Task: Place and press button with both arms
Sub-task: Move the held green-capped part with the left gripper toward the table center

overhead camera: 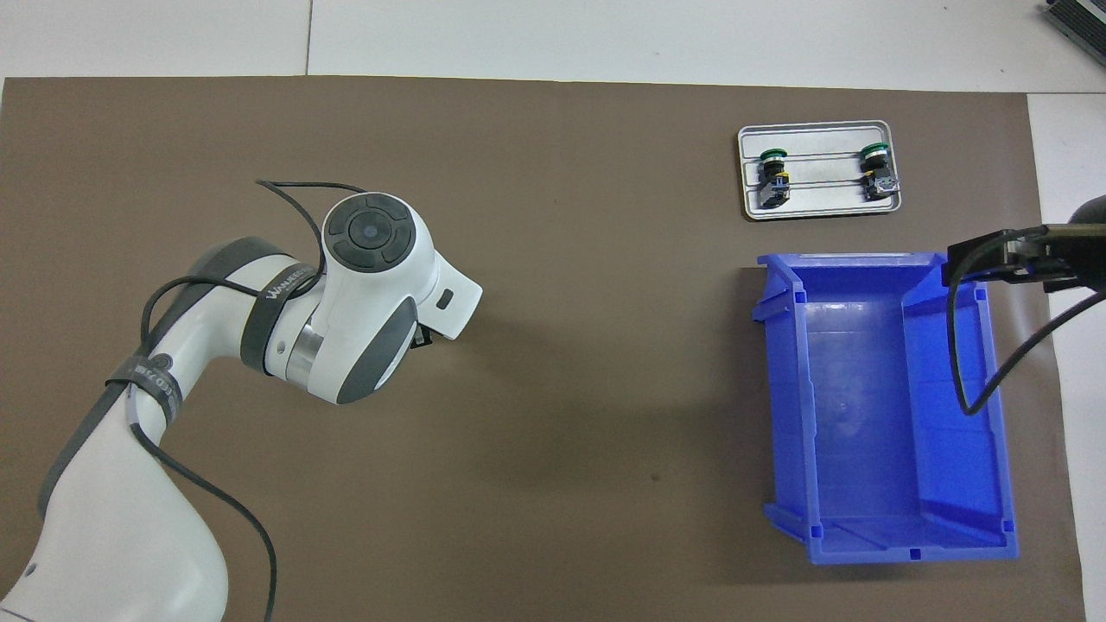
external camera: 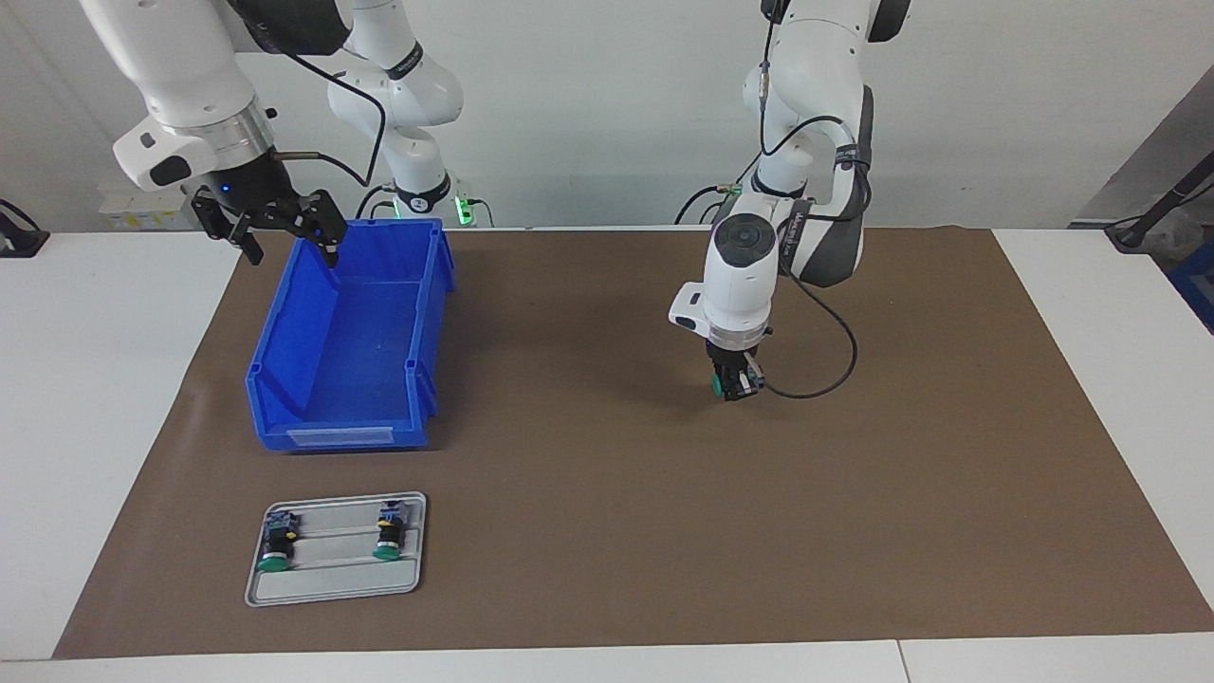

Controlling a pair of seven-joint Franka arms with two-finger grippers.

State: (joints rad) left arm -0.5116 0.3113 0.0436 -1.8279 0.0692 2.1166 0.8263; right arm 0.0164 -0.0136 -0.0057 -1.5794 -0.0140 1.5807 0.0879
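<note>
My left gripper hangs low over the middle of the brown mat, shut on a button whose green cap shows at its side. I cannot tell whether the button touches the mat. In the overhead view the left arm's wrist hides both the gripper and the button. My right gripper is open and holds nothing. It is up over the tray-side end of the blue bin. Two more green-capped buttons lie on the grey tray.
The blue bin looks empty inside. The grey tray lies farther from the robots than the bin, at the right arm's end of the table. White table borders the mat.
</note>
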